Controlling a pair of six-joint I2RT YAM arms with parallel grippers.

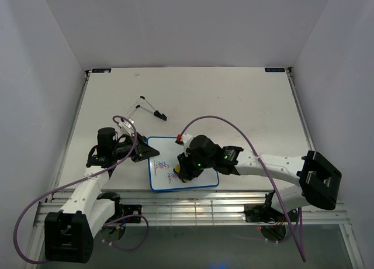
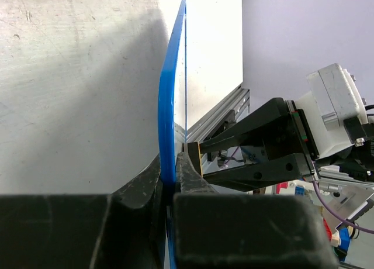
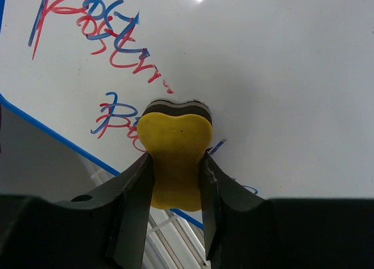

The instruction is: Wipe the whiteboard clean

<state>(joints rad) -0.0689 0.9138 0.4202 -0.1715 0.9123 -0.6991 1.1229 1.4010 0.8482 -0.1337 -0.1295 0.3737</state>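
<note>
The whiteboard (image 1: 169,155) is held up at a tilt near the table's front edge, white with a blue frame and red and blue scribbles on its left half. My left gripper (image 1: 142,152) is shut on its left edge; the left wrist view shows the blue frame (image 2: 170,105) edge-on between the jaws. My right gripper (image 1: 186,169) is shut on the yellow eraser (image 3: 174,155), which is over the lower word of the writing (image 3: 99,23). The board's right part is wiped white.
A folded black and white wire stand (image 1: 146,106) lies on the table behind the board. Purple cables loop from both arms. The table's slatted metal front rail (image 1: 193,210) runs just below the board. White walls enclose the table.
</note>
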